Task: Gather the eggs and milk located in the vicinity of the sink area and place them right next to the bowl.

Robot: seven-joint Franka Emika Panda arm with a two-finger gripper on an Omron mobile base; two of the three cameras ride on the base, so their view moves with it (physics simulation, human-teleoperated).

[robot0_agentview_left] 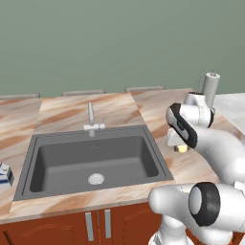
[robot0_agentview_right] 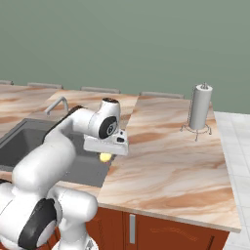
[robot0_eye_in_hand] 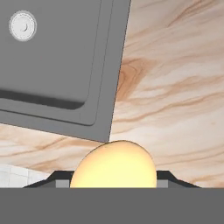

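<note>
Two-finger gripper (robot0_agentview_right: pixel 105 155) carries a pale yellow rounded egg (robot0_eye_in_hand: pixel 113 165) above the sink's (robot0_agentview_left: pixel 57 160) right edge; transfer toward the bowl likely follows.

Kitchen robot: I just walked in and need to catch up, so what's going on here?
The white arm's gripper is shut on a pale yellow egg and holds it above the marble counter, just right of the sink. A milk carton sits on the counter at the sink's left. A paper towel holder stands farther right.
</note>
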